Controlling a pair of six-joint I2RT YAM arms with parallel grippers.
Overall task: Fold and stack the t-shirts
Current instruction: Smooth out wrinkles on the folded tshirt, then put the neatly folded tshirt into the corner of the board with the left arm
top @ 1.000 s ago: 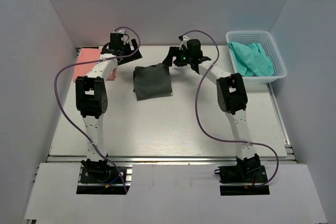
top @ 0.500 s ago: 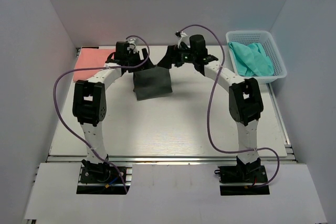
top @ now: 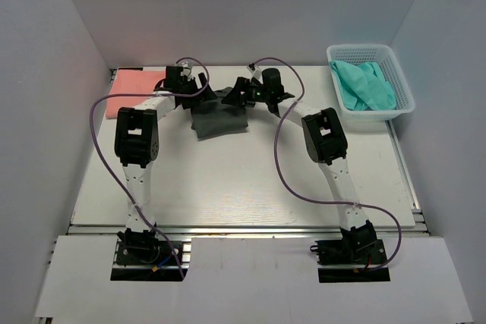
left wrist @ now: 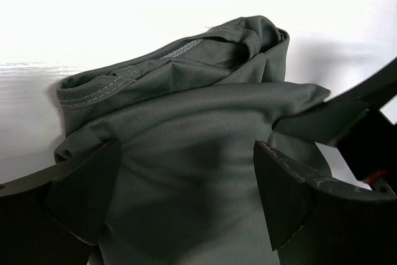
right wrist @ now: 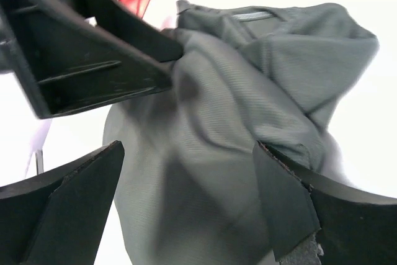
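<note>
The top external camera looks steeply down from behind the near edge of the table (top: 228, 180), taking in all of it. Both wrist cameras sit very close to the charcoal t-shirt (left wrist: 198, 153) (right wrist: 236, 128) — facing it from opposite sides — which lies small at upper centre overhead (top: 220, 123).

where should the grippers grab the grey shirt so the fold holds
Probably the far edge of the grey t-shirt, where the folded layers bunch thick by the stitched seam. Come down from above, one gripper near each far corner, jaws spanning every layer. The left gripper and right gripper are open over that edge.
</note>
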